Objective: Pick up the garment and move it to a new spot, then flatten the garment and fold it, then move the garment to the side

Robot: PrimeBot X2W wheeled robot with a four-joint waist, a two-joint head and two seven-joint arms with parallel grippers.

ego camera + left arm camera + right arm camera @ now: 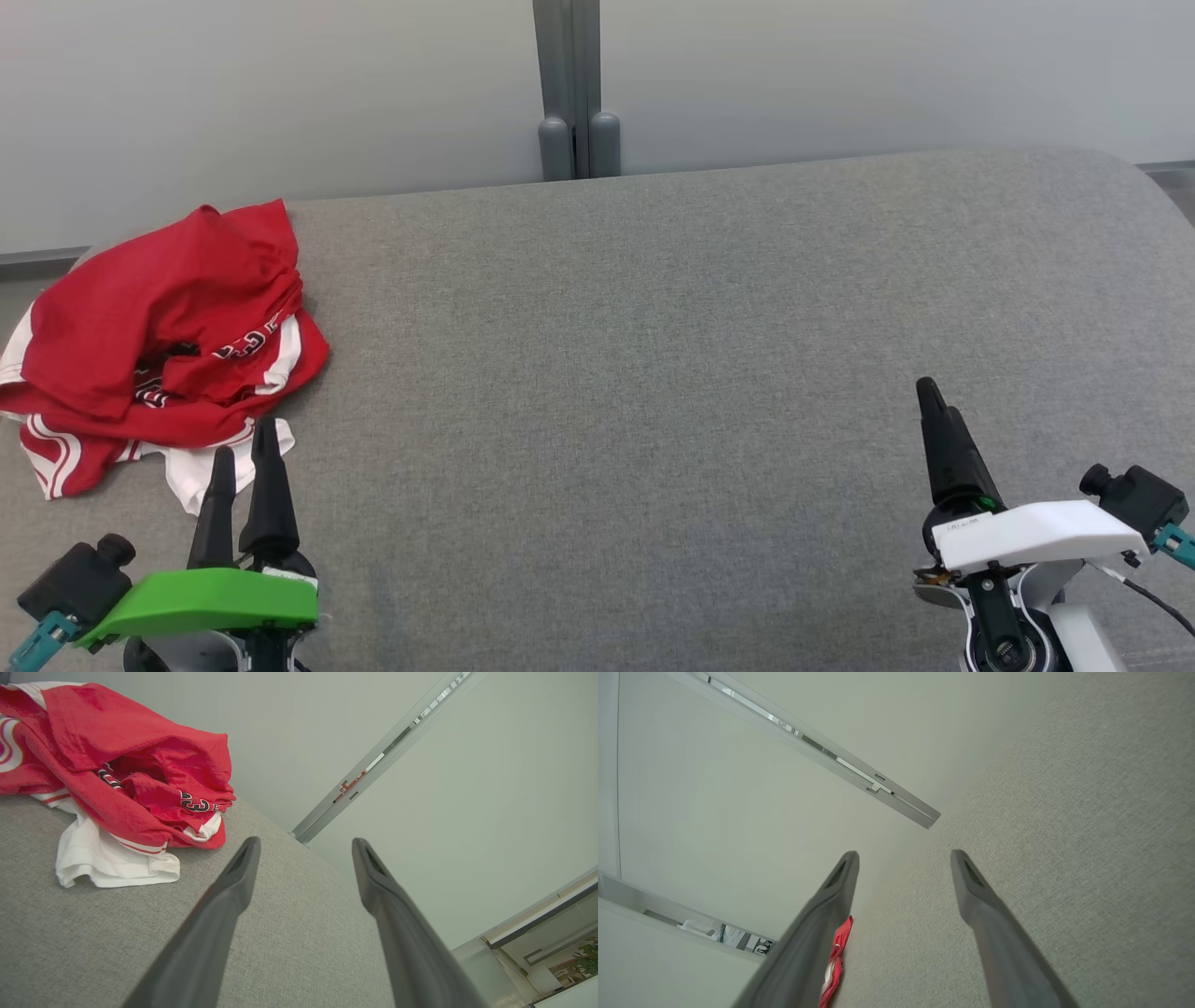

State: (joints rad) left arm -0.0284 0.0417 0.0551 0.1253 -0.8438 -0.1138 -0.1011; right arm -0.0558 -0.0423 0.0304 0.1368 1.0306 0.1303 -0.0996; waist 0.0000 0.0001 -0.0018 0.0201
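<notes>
The garment, a red jersey with white trim and dark numerals, is seen crumpled in a loose heap on the grey padded surface. It is found just ahead of the left gripper and slightly to its left, with a white hem nearest the fingertips. No clear long axis can be made out. The left gripper is held spread and empty. The right gripper, likewise parted and empty, is placed well apart from the heap, which lies far to its left. The left arm is judged the nearer for the pick.
</notes>
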